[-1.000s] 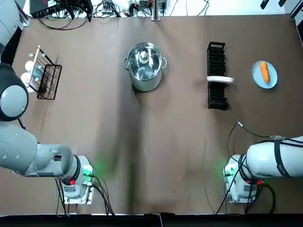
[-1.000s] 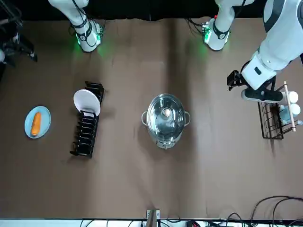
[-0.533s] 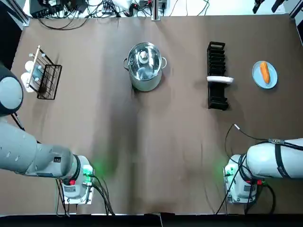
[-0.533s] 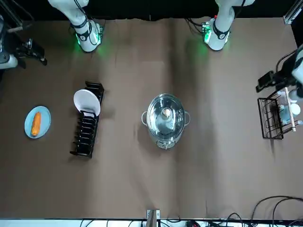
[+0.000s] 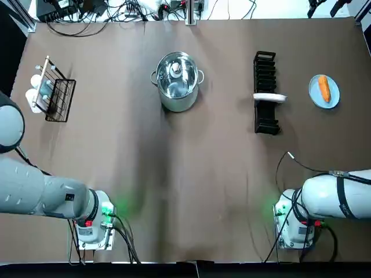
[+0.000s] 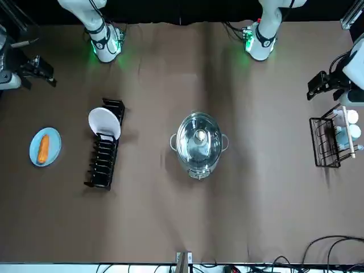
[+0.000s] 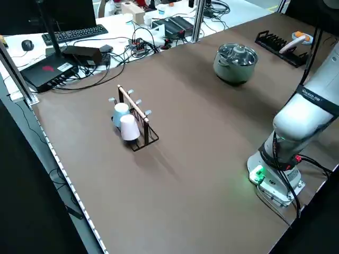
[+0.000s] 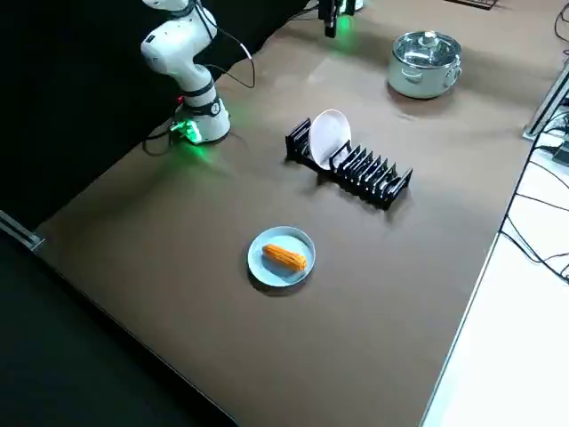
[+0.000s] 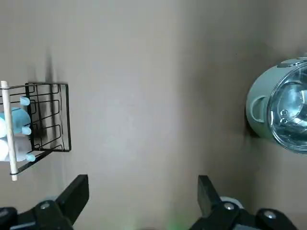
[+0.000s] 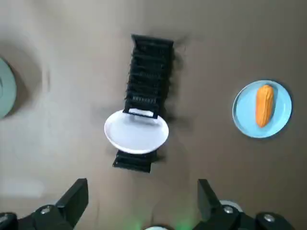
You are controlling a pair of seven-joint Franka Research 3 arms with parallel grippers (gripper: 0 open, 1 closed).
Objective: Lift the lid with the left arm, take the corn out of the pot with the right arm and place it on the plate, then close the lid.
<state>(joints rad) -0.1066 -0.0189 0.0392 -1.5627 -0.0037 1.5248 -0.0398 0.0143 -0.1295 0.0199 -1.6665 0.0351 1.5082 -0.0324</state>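
The pot [image 5: 177, 88] stands on the brown desk [image 5: 203, 174]. Its glass lid [image 5: 176, 74] sits closed on top, knob upward. To the pot's right, as the robot reckons it, a black dish rack [image 5: 265, 119] lies on the desk. One white plate [image 5: 269, 97] stands on edge in its slots. Farther from the pot on that same side, past the dish rack, is the blue plate [image 5: 317, 99]. The corn [image 5: 324, 88], an orange-yellow cob, lies on the blue plate, wholly inside its rim.

On the pot's other side, well apart from it, a wire rack [image 5: 58, 99] carries two cups [image 7: 126, 123], one pale blue and one white.

The left hand [image 9: 142, 184] hangs high above the desk on the wire-rack side of the pot, well apart from the pot. Its fingers [image 9: 76, 194] are spread wide and empty, and its camera looks down on the wire rack and the pot's edge. The right hand [image 10: 142, 184] hangs high on the pot's right, also well apart from it. Its fingers [image 10: 76, 195] are spread wide and grip nothing, and its camera looks down on the dish rack and the blue plate.

Both arm bases glow green at the desk edge nearest the robot, far from the pot. Past the desk edge behind the pot lie cables [image 5: 87, 17] and electronic gear.
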